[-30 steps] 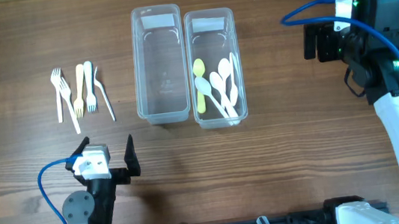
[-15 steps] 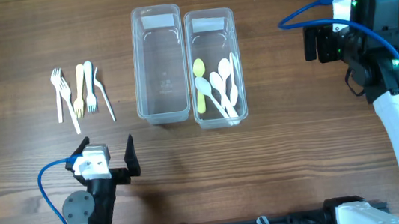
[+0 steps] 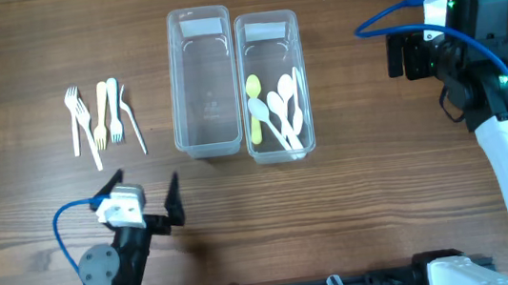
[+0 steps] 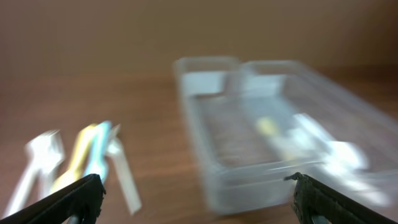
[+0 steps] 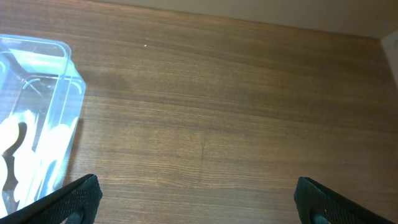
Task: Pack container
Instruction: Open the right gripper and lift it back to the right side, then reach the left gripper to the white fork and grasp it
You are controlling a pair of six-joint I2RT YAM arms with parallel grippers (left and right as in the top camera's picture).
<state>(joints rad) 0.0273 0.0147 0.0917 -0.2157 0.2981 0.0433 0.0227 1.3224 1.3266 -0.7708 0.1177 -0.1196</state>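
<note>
Two clear plastic containers stand side by side at the table's far middle. The left container (image 3: 202, 81) is empty. The right container (image 3: 273, 85) holds several white spoons and a yellow one (image 3: 254, 109). Several plastic forks (image 3: 98, 120), white, yellow and pale blue, lie on the table to the left of the containers. My left gripper (image 3: 145, 195) is open and empty near the front edge, below the forks. Its wrist view is blurred and shows the forks (image 4: 84, 158) and both containers (image 4: 249, 124). My right gripper (image 3: 407, 53) is open and empty, right of the containers.
The right wrist view shows bare wood table (image 5: 236, 124) and a corner of the spoon container (image 5: 37, 124) at its left. The robot bases sit at the table's front edge.
My left gripper has turned and shifted a little to the right; its wrist view is motion-blurred. The right arm has not moved.
</note>
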